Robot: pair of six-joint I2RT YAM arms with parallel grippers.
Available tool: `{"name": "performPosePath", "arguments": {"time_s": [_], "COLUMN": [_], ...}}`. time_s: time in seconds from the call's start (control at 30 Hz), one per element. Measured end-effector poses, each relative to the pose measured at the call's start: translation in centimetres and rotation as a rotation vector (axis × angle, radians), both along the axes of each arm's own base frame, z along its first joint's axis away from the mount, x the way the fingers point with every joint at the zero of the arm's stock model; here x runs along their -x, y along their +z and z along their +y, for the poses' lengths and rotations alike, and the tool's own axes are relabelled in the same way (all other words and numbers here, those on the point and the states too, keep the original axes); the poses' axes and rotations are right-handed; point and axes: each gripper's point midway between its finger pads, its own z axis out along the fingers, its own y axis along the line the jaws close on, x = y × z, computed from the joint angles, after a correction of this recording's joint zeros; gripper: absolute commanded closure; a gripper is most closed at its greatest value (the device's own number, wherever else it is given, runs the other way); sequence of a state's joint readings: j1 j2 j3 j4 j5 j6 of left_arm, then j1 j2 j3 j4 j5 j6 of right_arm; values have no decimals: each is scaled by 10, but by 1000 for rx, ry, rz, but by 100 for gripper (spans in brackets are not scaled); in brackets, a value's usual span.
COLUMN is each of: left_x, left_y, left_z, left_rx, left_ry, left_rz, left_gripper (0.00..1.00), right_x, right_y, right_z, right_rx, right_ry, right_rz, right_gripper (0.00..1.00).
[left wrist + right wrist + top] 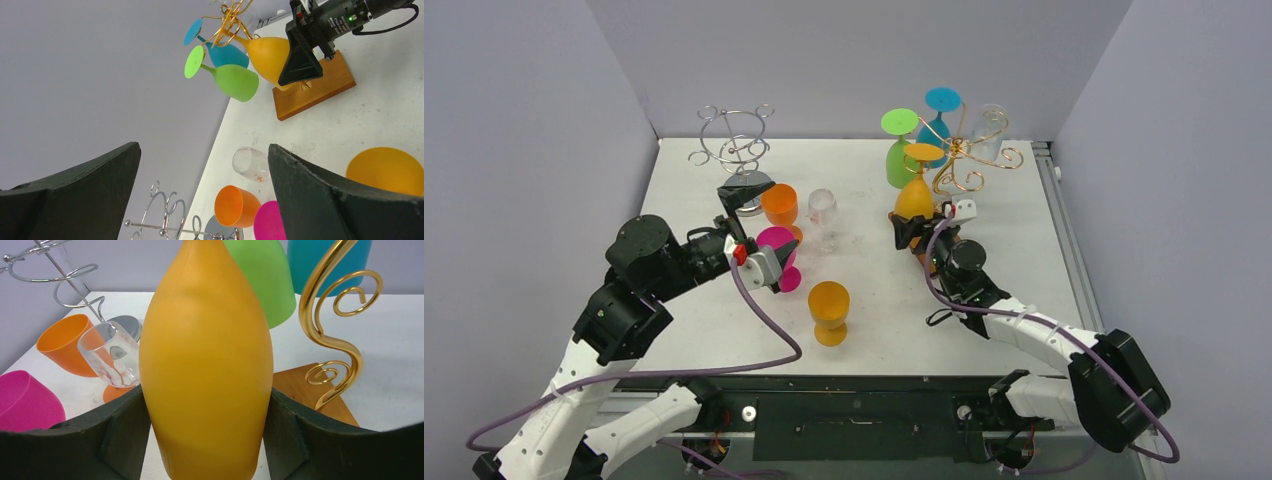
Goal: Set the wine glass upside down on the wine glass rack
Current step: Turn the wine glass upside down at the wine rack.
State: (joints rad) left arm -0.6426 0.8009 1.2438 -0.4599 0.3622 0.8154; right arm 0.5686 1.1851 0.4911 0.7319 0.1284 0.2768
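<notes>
A silver wire rack (pixel 734 140) stands at the back left of the white worktop (pixel 1024 260). Just in front of it, the left tool (pixel 204 150) hovers with its jaws spread wide and nothing between them.

Close by is a cluster of glasses. An orange glass (pixel 779 205) stands upright, and a magenta glass (pixel 776 245) is partly hidden by the left wrist. A clear glass (pixel 822 212) is just to the right of the orange one. Nearer the arms and apart from the cluster, a yellow-orange glass (pixel 829 305) stands upright on its foot.

On the right half, the right tool (pixel 916 228) grips the yellow-orange wine glass (pixel 205 365), its fingers (pixel 115 440) pressed against both sides of the bowl. The wine glass is upside down, with its bowl low over the wooden base (pixel 320 90). Its foot is up at a gold wire arm of the wine glass rack (pixel 969 160). Whether the foot already rests on the wire cannot be told.

A green glass (pixel 899 162), a blue glass (pixel 936 128) and, furthest right, a second clear glass (pixel 991 128) hang upside down from the same rack.
</notes>
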Motion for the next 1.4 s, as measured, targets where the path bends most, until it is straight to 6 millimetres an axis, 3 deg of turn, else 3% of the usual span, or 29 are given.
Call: {"name": "performPosePath", "arguments": {"time_s": [0.5,0.97,1.4], "left_x": [-1,-1,-3], "left_y": [-4,-4,-4], "left_z": [-1,-1,1], "left_rx": [-3,2,3], "left_ry": [1,5,17], "left_rz": [19,27,25], "left_gripper": [3,4,4], "right_x": [-6,5,20], "right_y": [3,2,7], "right_z": [19,35,28], "right_rx": [-18,-2,14], "right_ry": [74,144,143], "right_rz": [6,10,-4], "right_gripper": [68,70,70]}}
